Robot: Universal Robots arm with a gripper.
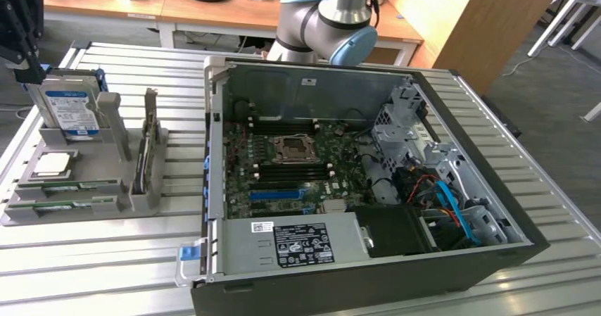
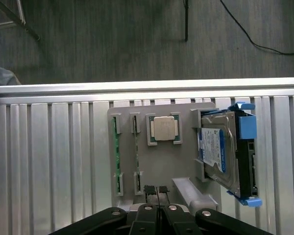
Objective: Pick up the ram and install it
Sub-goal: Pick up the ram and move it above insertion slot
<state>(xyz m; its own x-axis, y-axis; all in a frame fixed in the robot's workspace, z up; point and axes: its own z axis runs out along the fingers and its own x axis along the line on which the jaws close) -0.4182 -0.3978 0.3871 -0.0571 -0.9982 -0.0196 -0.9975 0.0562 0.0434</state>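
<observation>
Risks, as I judge:
- computer case [image 1: 488,260], centre frame: sheet-metal lip could snag board.
- ram [image 1: 67,186], on edge in holder [image 1: 141,203] slots, lower left of exterior view: off-centre pinch could tilt it and jam slot.
- my fingers [image 2: 157,189], pressed together, empty, near holder: no gap to straddle board.

Materials:
- tabletop [image 1: 112,260]: ribbed aluminium slats.
- case: black steel box.
- holder: grey moulded plastic.
- ram: thin green strip.

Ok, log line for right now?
gripper: shut, empty | facing tray | ram: in tray slot, untouched | case: open
</observation>
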